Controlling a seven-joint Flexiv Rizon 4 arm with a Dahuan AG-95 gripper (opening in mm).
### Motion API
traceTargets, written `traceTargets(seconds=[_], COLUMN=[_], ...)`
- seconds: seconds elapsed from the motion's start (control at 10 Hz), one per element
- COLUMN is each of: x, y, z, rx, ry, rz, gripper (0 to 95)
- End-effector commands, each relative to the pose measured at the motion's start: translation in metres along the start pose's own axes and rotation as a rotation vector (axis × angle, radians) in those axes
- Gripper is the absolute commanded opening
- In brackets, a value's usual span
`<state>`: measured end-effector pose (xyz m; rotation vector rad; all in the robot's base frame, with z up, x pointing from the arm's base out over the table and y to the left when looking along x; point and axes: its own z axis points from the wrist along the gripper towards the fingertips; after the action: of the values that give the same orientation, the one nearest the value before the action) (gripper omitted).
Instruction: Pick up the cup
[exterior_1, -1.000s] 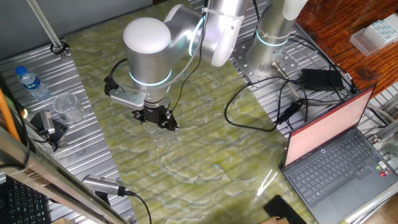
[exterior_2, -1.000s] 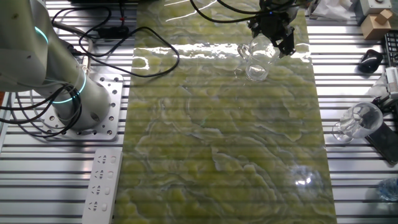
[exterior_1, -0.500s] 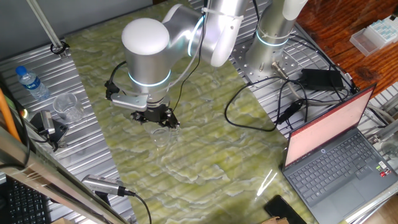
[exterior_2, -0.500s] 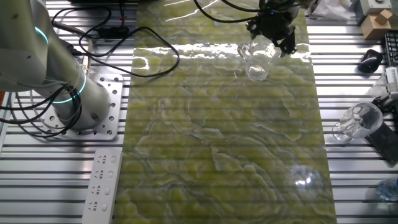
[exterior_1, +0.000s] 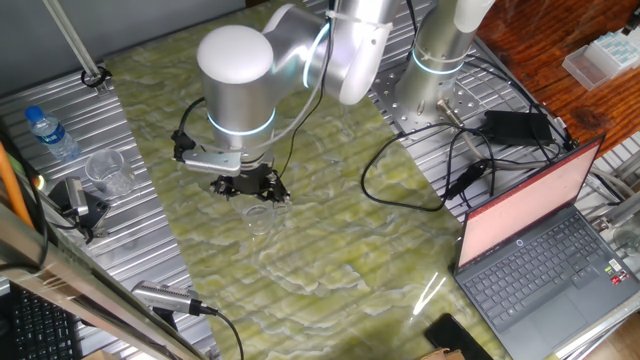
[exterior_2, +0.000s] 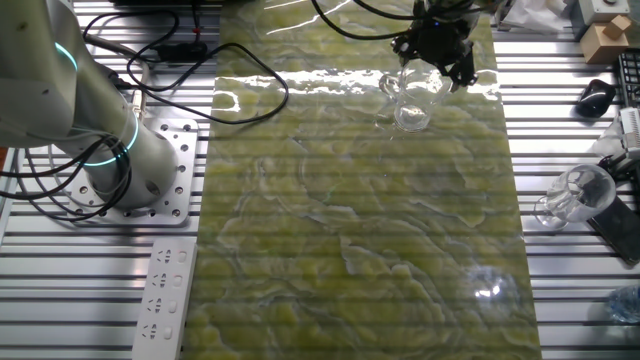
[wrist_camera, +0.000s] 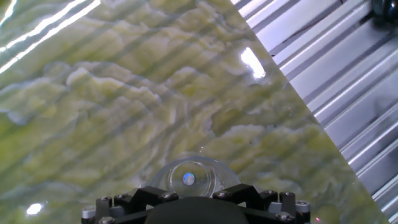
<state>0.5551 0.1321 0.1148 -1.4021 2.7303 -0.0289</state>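
Observation:
The cup (exterior_1: 259, 217) is small and clear and sits just under my gripper (exterior_1: 253, 198) on the green marbled mat. In the other fixed view the cup (exterior_2: 409, 98) stands below the gripper (exterior_2: 428, 72), with its side handle to the left. The jaws stand at the cup's rim and are fully open. The cup's base rests on the mat. In the hand view the cup (wrist_camera: 189, 177) shows from above at the bottom centre, partly hidden by the black hand body (wrist_camera: 193, 211). The fingertips are hidden there.
Another clear cup (exterior_1: 108, 172) with whitish walls and a blue-capped bottle (exterior_1: 50, 132) stand on the metal table left of the mat. A laptop (exterior_1: 540, 240), cables (exterior_1: 420, 180) and the arm's base (exterior_2: 120, 170) are nearby. A power strip (exterior_2: 165, 295) lies by the mat.
The gripper has moved slightly sideways, and the cup has stayed in place.

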Motion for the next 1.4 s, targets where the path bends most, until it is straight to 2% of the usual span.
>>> traceTargets(seconds=[0.1, 0.6, 0.7, 0.8, 1.1, 1.4], x=[0.0002, 0.0006, 0.0006, 0.0007, 0.001, 0.0011], y=[0.0004, 0.0011, 0.0012, 0.0012, 0.002, 0.0022], z=[0.0012, 0.0028, 0.0028, 0.0028, 0.003, 0.0031], rx=[-0.012, -0.02, -0.025, -0.028, -0.032, -0.044], ry=[-0.018, -0.025, -0.018, 0.002, 0.0, 0.012], rz=[0.13, 0.145, 0.137, 0.129, 0.122, 0.104], gripper=[95.0, 95.0, 95.0, 95.0, 95.0, 95.0])
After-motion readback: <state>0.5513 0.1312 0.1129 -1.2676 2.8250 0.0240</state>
